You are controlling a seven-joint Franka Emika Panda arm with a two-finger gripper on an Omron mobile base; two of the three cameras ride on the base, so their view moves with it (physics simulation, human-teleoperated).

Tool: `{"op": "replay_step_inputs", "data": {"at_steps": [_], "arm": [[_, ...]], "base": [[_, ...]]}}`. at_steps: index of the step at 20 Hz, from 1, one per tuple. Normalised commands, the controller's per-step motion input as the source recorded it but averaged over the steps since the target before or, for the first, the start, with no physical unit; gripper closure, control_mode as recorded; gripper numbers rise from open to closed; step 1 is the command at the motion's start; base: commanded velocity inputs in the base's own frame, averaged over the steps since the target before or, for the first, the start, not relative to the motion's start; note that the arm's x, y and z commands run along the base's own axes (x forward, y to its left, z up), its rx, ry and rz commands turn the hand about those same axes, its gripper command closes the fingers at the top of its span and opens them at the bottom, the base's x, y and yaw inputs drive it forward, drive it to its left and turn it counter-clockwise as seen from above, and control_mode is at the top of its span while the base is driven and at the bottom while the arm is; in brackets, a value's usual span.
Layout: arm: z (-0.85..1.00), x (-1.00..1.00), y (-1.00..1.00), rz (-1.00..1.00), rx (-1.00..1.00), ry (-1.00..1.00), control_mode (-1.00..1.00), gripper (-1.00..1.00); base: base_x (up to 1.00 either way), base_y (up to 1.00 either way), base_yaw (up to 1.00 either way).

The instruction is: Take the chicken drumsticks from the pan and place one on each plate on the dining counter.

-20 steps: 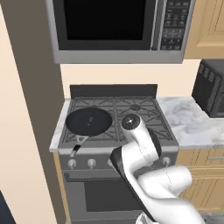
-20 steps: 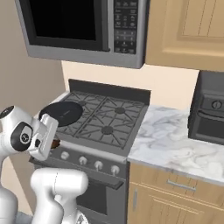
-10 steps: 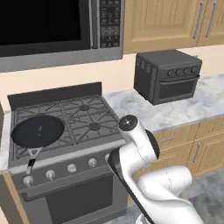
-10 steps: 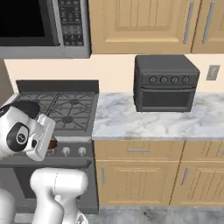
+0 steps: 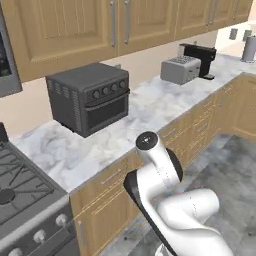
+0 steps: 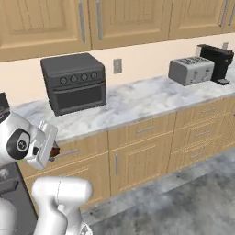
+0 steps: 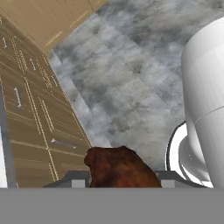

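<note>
Gripper (image 7: 119, 180) clamped on one chicken drumstick (image 7: 120, 168), fingers pressing it from both sides. Held low in front of wooden base cabinets (image 6: 137, 151), lower than toaster oven (image 6: 75, 82); dark brown speck beside hand (image 6: 54, 151), probably same piece.

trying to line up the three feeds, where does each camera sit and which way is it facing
Left base view: behind the arm, facing the toaster oven on the marble counter; white arm lower right.
Right base view: same counter and toaster oven; arm lower left.
Hand view: looks down at the grey floor; claw shut on a drumstick.
</note>
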Motion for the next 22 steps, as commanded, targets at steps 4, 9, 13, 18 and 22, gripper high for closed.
{"op": "replay_step_inputs", "data": {"at_steps": [4, 9, 13, 18, 22], "arm": [[0.0, 0.0, 0.0, 0.0, 0.0, 0.0, 1.0, 1.0], [0.0, 0.0, 0.0, 0.0, 0.0, 0.0, 1.0, 1.0], [0.0, 0.0, 0.0, 0.0, 0.0, 0.0, 1.0, 1.0], [0.0, 0.0, 0.0, 0.0, 0.0, 0.0, 1.0, 1.0], [0.0, 0.0, 0.0, 0.0, 0.0, 0.0, 1.0, 1.0]], "base": [[0.01, -0.45, -0.73], [0.2, -0.31, -0.7], [0.52, -0.3, -0.63], [0.76, -0.43, -0.57], [0.83, -0.55, -0.55]]}}
